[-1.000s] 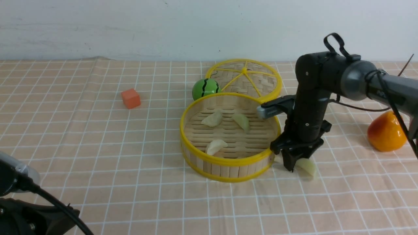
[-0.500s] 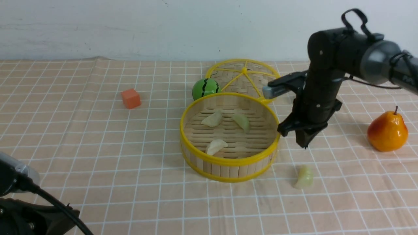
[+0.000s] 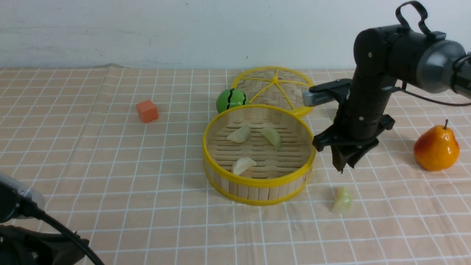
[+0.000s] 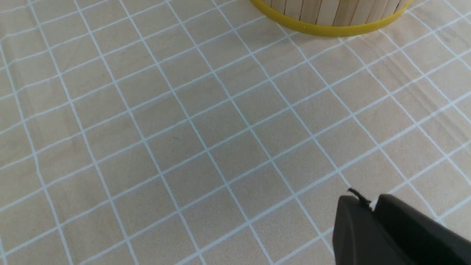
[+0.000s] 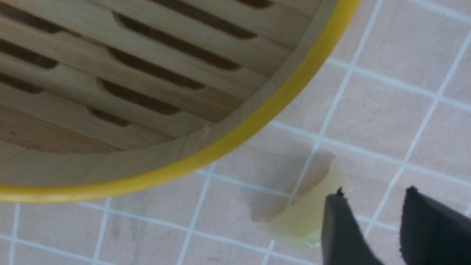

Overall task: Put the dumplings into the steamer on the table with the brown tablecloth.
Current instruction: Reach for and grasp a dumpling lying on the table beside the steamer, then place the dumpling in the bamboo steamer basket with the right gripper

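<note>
The steamer (image 3: 259,182) stands mid-table on the brown tablecloth (image 3: 110,165), with three pale dumplings (image 3: 239,134) on its slatted floor. A fourth dumpling (image 3: 342,200) lies on the cloth to the steamer's front right. My right gripper (image 3: 344,166) hangs above that dumpling, open and empty. In the right wrist view the dumpling (image 5: 298,217) lies just beside one finger of the right gripper (image 5: 375,193), outside the steamer rim (image 5: 257,121). My left gripper (image 4: 368,206) is shut on nothing, high over bare cloth in front of the steamer (image 4: 331,29).
A woven lid (image 3: 276,86) leans behind the steamer with a green striped ball (image 3: 231,100) beside it. An orange cube (image 3: 147,111) sits at the far left and a pear (image 3: 436,149) at the right. My left arm (image 3: 22,209) fills the near left corner.
My right gripper rose off the cloth without the dumpling, which rolled slightly toward me. Its jaws closed on nothing, then opened again, and the arm shifted a little right.
</note>
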Available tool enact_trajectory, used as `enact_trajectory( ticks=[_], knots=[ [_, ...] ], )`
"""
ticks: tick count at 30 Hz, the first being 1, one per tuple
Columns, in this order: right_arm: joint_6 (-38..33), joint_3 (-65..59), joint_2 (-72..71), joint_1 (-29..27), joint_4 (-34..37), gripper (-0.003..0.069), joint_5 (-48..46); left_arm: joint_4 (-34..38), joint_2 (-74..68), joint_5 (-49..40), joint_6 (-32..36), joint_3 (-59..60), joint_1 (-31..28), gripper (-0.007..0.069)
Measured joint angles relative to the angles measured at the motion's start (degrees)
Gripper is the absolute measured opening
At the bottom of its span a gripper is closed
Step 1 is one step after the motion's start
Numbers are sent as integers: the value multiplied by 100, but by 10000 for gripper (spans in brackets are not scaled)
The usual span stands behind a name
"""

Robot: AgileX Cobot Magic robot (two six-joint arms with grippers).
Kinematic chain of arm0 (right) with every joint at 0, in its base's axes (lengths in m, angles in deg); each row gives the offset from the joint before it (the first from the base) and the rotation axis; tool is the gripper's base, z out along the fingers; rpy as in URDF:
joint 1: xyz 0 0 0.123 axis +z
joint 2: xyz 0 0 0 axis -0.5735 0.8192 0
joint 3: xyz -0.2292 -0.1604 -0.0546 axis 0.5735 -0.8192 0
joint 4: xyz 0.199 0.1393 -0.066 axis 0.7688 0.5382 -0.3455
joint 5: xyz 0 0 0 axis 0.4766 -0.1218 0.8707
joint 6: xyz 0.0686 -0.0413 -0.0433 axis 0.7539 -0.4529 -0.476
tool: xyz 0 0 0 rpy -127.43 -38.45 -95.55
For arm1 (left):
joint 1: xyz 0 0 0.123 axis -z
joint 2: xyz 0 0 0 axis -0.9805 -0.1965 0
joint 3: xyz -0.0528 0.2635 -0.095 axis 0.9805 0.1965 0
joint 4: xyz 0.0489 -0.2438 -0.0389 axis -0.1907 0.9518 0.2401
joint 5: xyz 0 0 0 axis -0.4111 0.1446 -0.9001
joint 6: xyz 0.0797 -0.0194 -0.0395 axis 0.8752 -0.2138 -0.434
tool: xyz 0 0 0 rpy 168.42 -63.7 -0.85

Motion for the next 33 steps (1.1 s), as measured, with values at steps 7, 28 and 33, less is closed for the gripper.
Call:
enact_trajectory(
  ticks=[7,28,33],
  knots=[
    [213,-665,267,0,208,424,45,30,0,-39,0,0,0,76],
    [-537,225,-726,8,558,347,0,137,0,-32,0,0,0,92],
    [-878,383,-796,219,1154,347,365,137,0,76,0,0,0,92]
  ],
)
